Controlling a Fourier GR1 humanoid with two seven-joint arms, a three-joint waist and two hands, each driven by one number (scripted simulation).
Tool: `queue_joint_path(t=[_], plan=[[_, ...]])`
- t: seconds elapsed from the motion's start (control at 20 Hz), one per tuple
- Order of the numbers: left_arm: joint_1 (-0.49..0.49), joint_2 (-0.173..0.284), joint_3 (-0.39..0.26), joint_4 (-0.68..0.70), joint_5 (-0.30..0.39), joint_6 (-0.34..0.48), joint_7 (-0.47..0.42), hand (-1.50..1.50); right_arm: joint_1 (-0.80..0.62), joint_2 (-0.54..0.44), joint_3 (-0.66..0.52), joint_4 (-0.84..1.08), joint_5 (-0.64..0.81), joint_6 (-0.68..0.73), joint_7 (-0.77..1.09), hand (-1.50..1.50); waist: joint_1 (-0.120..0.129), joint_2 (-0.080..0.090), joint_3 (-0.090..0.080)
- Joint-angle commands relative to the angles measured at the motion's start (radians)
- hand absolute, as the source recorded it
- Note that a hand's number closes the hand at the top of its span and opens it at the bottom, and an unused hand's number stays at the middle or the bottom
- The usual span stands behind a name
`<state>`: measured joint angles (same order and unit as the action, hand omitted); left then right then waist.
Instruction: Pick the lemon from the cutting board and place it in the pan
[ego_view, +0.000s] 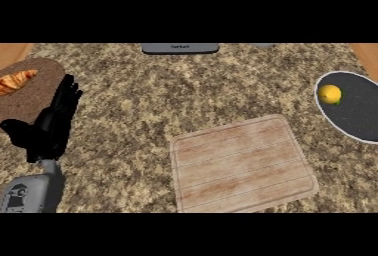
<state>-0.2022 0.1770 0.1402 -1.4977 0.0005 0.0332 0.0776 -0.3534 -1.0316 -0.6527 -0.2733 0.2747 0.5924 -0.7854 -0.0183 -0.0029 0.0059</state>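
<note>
The yellow lemon (330, 94) lies inside the dark pan (358, 112) at the right edge of the head view, near the pan's left rim. The wooden cutting board (240, 162) sits in the lower middle of the counter with nothing on it. My left hand (52, 125) rests at the left side, fingers straight and pointing up, holding nothing. My right hand does not show anywhere.
A croissant (16, 81) lies on a brown round board (33, 92) at the far left, just behind my left hand. A grey appliance edge (180, 48) shows at the counter's back. The speckled countertop (192, 90) spreads between them.
</note>
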Motion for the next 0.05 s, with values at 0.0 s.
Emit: queue_joint_path(t=[0.0], plan=[[-0.025, -0.003, -0.007, 0.036, -0.011, -0.001, -0.020, 0.00, 0.058, -0.007, 0.006, -0.023, -0.024, 0.229, -0.199, -1.50, -0.005, 0.004, -0.001]])
